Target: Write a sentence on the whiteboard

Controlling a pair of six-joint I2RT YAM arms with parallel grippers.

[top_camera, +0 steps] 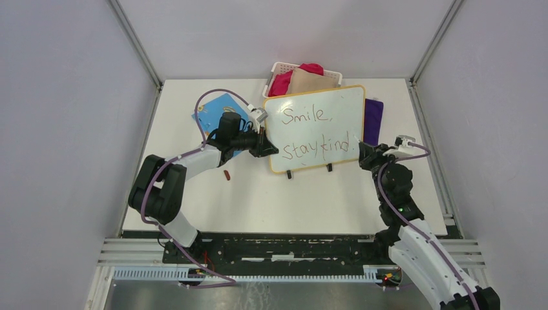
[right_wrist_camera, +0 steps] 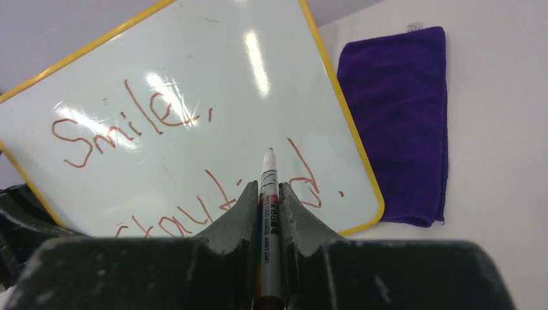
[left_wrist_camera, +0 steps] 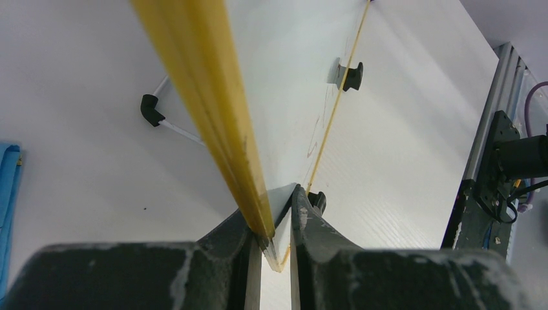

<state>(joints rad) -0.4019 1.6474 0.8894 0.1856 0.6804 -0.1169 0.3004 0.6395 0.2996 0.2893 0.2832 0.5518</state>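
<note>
The whiteboard [top_camera: 323, 116] with a yellow-orange frame stands tilted on black feet at the table's middle back. The sentence [top_camera: 316, 132] reads "Smile," over "stay kind." in dark-red marker; it also shows in the right wrist view [right_wrist_camera: 129, 123]. My left gripper [top_camera: 270, 147] is shut on the board's lower left edge; the left wrist view shows the yellow frame [left_wrist_camera: 213, 103] pinched between the jaws [left_wrist_camera: 276, 223]. My right gripper [top_camera: 362, 152] is shut on a white marker [right_wrist_camera: 269, 194], whose tip points at the board near "kind", just off its lower right part.
A purple cloth [top_camera: 373, 119] lies right of the board. A blue card [top_camera: 216, 110] lies behind the left arm. A white basket [top_camera: 279, 68] with red and tan cloths stands behind the board. A small dark-red cap [top_camera: 227, 174] lies on the table.
</note>
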